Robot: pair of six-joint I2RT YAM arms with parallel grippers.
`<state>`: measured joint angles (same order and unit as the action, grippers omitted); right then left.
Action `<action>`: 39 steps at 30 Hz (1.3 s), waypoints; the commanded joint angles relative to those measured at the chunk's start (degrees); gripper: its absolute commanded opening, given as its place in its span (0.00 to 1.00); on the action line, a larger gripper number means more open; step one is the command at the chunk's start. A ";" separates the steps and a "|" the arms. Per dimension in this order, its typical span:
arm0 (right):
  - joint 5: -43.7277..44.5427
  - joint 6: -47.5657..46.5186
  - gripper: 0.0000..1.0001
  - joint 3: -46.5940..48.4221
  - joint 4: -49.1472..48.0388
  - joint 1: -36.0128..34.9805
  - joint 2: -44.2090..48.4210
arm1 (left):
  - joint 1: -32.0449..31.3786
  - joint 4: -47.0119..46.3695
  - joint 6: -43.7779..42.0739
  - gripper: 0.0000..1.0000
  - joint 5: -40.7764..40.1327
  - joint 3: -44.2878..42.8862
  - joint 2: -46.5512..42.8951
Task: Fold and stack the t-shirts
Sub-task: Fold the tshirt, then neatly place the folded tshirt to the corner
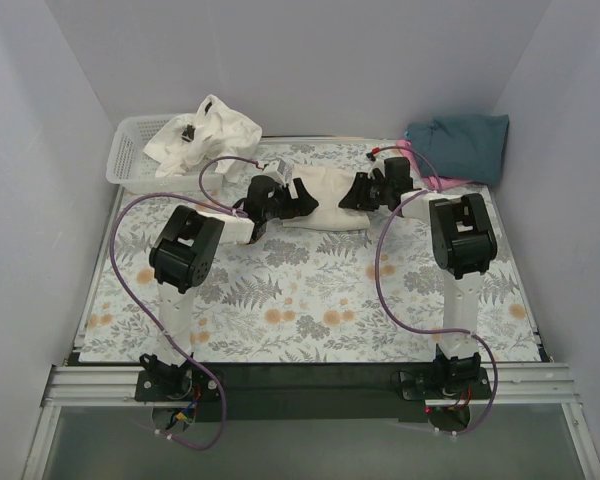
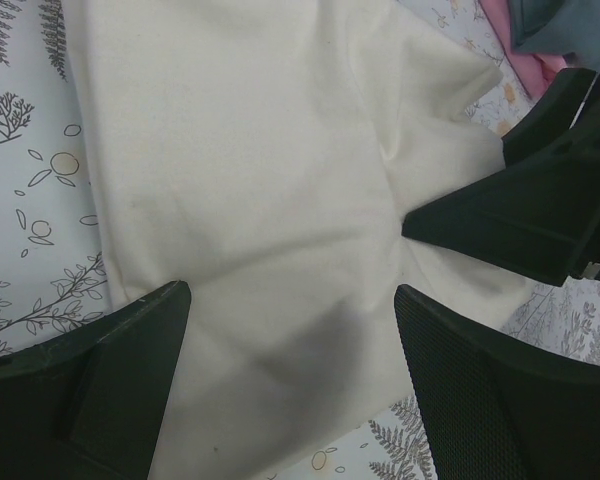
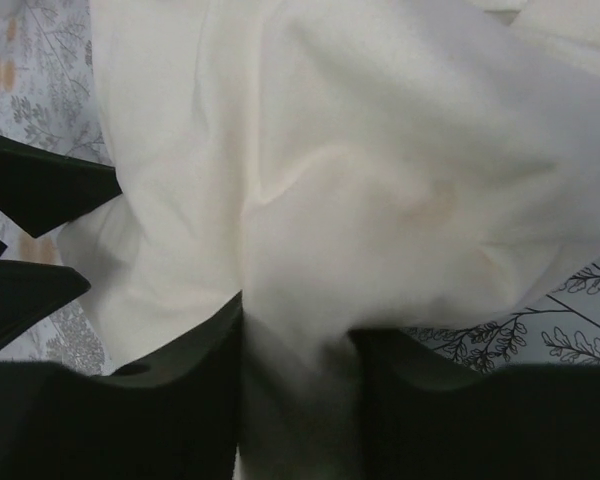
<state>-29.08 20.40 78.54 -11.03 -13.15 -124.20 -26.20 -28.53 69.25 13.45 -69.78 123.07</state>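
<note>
A cream t-shirt (image 1: 325, 203) lies partly folded on the floral table at the back middle. My left gripper (image 1: 292, 198) sits low over its left end with its jaws wide open; in the left wrist view (image 2: 292, 300) the cream t-shirt (image 2: 250, 190) lies flat between the fingers (image 2: 90, 390). My right gripper (image 1: 365, 192) is at the shirt's right end. In the right wrist view (image 3: 295, 350) it is closing on a bunched fold of the cream t-shirt (image 3: 360, 170). A dark teal t-shirt (image 1: 462, 145) lies folded at the back right on a pink one (image 1: 435, 182).
A white lattice basket (image 1: 128, 160) stands at the back left with crumpled off-white t-shirts (image 1: 205, 133) heaped in it and over its rim. White walls close in the table on three sides. The floral cloth (image 1: 310, 300) covers the table.
</note>
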 commanded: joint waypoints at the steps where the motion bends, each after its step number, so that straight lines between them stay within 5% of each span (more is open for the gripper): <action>1: -0.98 0.43 0.31 0.47 3.82 -1.27 -2.98 | -0.44 4.10 0.62 0.77 2.46 1.66 0.86; 6: 0.08 -1.76 0.01 2.14 4.26 -0.92 -2.27 | -0.79 5.41 0.09 0.78 1.84 -0.70 -2.82; 14: 1.83 -10.28 0.01 17.32 14.79 3.47 -1.74 | -0.79 7.26 -1.14 0.78 1.40 -0.80 -13.89; 24: 10.69 -20.31 0.01 39.39 32.72 8.75 -7.02 | -0.79 6.12 -1.84 0.79 0.17 5.88 -16.37; 30: 19.05 -28.65 0.01 42.04 33.70 10.51 -5.26 | -0.79 5.60 -1.84 0.79 -0.01 7.81 -15.32; 39: 19.24 -33.41 0.01 48.81 33.88 11.13 -7.46 | -0.79 5.33 -1.58 0.79 0.17 8.78 -13.73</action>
<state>-10.17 -9.69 122.78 24.99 -2.04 -131.63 -26.81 -22.65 68.38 13.98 -61.41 109.36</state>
